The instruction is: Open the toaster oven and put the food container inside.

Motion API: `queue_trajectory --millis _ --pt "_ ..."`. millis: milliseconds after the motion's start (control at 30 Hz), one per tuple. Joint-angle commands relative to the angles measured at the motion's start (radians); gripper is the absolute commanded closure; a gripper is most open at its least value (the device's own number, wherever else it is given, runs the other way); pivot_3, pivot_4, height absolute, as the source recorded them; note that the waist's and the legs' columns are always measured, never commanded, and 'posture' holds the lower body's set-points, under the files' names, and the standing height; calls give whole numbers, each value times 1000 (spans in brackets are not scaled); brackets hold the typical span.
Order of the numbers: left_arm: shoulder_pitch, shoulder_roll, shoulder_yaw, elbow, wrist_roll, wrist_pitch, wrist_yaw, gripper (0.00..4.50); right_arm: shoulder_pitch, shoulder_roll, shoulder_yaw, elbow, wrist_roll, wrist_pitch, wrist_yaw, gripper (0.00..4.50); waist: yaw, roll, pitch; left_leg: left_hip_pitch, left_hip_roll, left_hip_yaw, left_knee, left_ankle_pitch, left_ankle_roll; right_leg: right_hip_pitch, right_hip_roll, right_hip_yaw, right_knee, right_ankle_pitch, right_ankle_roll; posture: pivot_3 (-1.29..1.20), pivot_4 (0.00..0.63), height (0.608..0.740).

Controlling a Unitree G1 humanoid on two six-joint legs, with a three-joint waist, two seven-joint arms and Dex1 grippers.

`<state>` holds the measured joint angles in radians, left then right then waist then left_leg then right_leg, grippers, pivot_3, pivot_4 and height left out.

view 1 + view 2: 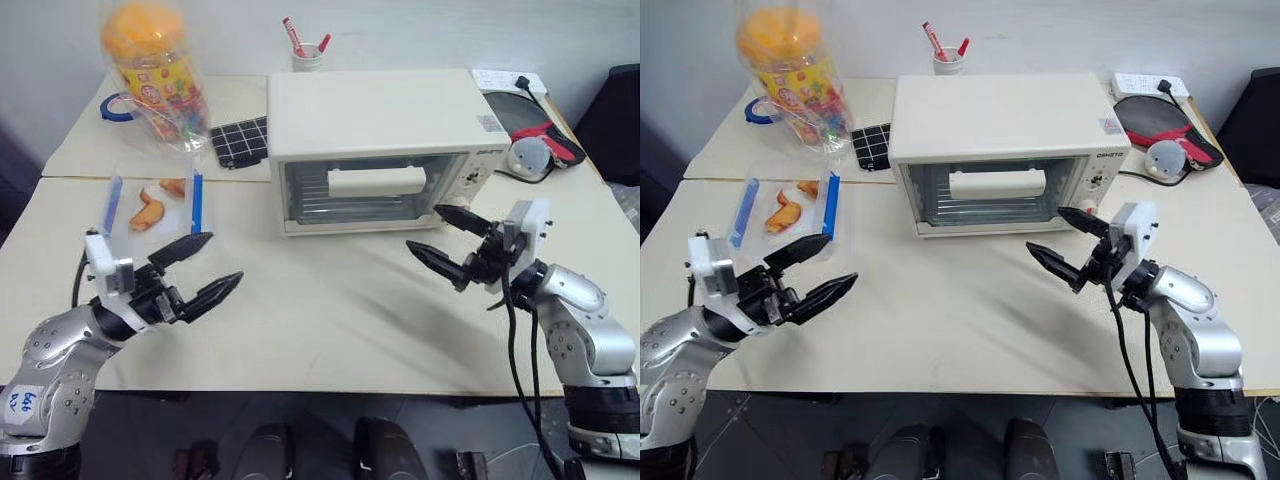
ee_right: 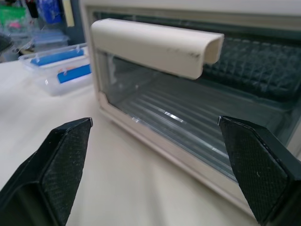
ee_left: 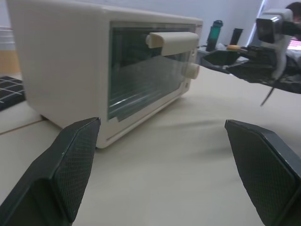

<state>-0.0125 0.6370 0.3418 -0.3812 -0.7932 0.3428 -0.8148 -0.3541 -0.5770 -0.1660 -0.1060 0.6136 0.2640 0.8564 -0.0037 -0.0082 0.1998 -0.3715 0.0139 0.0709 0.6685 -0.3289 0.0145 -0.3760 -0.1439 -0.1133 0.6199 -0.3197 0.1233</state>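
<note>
**Oven shut, both pincers spread**

Cream desk (image 1: 330, 330) carried the toaster oven (image 1: 375, 140), its glass door closed, the handle (image 1: 377, 181) across it. Food container (image 1: 155, 205) lay left of the oven, well apart. Left pincer (image 1: 200, 268) hovered before the container, fingers apart, empty. Right pincer (image 1: 447, 235) hung near the oven's front right corner, fingers apart, empty.

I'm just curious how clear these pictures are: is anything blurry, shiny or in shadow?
In the left eye view, soft shadows lie on the table under both arms. In the right wrist view, the oven glass shows light streaks of reflection and the container behind looks soft. In the left wrist view, the other arm in the background looks blurred, and the oven door is closed.
</note>
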Motion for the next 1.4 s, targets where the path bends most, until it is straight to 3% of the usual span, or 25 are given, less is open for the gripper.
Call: queue_trajectory --millis 33,367,567,667,733,933,1067,1300,1400 --pt "-8 4 2 -50 -23 12 -5 0 -47 29 -12 26 -10 -18 -23 26 1 0 0 0 0 0 0 0 0 0 0 0 0 0 0 0 150 740" --pt "21 -35 -14 -57 -5 12 -3 0 -77 84 34 11 -52 -125 72 26 1 0 0 0 0 0 1 1 0 0 0 1 2 0 0 0 150 740" --pt "-45 0 11 -12 -48 65 -3 0 89 -13 65 -41 -124 -223 221 26 4 0 0 0 0 0 1 1 0 0 0 1 1 0 0 0 150 740" --pt "-132 33 3 47 -62 110 -14 599 157 -29 61 -17 -160 -298 252 0 5 0 0 0 0 -1 0 1 -1 0 1 0 1 0 0 0 150 740" --pt "-229 30 -35 121 -25 122 1 1234 175 -27 57 7 -181 -340 259 0 6 0 0 0 0 -1 1 2 -1 0 1 1 2 0 0 0 150 740" --pt "-476 -68 -165 318 116 66 32 3070 187 -27 58 34 -203 -399 264 0 6 0 0 0 -1 -2 3 2 -1 1 2 1 3 0 0 0 150 740" --pt "-539 -130 -259 375 191 42 -5 4316 199 -28 58 31 -209 -412 257 0 6 0 0 -1 -1 -2 2 2 -1 1 2 0 1 0 1 0 150 740" --pt "-510 -169 -330 377 246 -21 -94 4455 275 -43 12 -9 -211 -407 212 0 7 0 0 0 0 -2 2 3 -2 1 4 0 2 0 1 0 150 740" --pt "-477 -168 -373 374 278 -33 -134 4455 423 -40 -92 -26 -177 -404 169 0 22 0 0 -1 0 -2 3 3 -2 1 3 1 2 0 1 0 150 740"
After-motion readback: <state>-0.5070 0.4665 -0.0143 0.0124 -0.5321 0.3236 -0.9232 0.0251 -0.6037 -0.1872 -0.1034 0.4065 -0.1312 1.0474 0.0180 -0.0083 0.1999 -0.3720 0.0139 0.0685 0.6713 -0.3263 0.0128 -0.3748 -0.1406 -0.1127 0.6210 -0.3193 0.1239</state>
